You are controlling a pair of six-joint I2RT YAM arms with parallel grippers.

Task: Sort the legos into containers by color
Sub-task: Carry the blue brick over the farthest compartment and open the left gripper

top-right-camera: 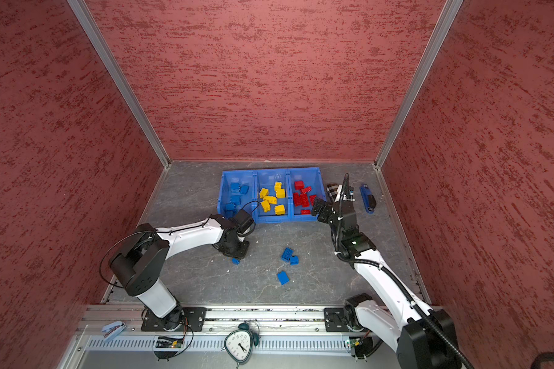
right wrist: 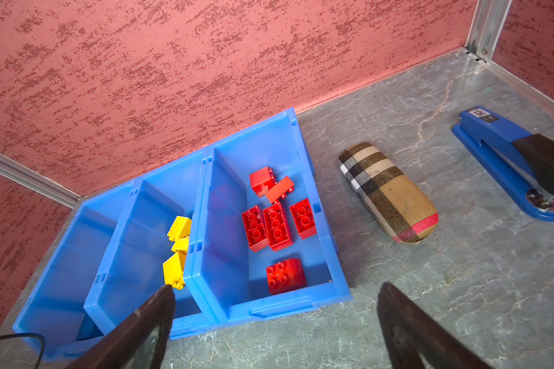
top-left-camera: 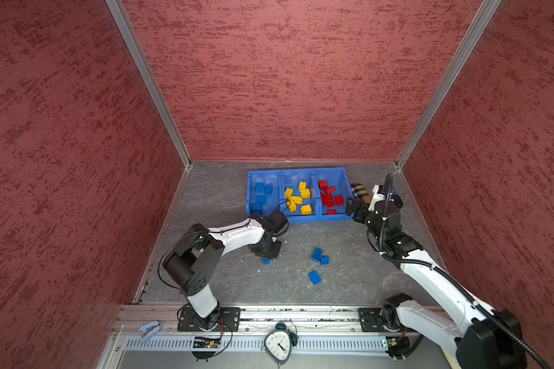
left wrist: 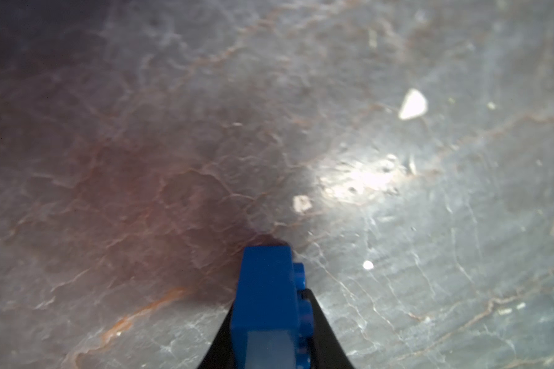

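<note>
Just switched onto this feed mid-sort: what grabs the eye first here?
The row of bright blue bins at the back of the table stands out, holding sorted bricks, one color each: blue, yellow, red. In front, three loose blue bricks lie on the grey tabletop, and the left gripper is closed on a fourth blue brick there. The right gripper hangs open by the red bin's front corner.

we see a tan plaid case point(right wrist: 387, 191) lying flat on the grey marbled tabletop point(top-left-camera: 218, 191) near a blue-and-black stapler point(right wrist: 506, 156) by the back right corner, red textured walls point(top-left-camera: 285, 80) around, and a teal alarm clock point(top-left-camera: 279, 346) and small pale-blue stapler point(top-left-camera: 150, 330) at the front rail.
</note>
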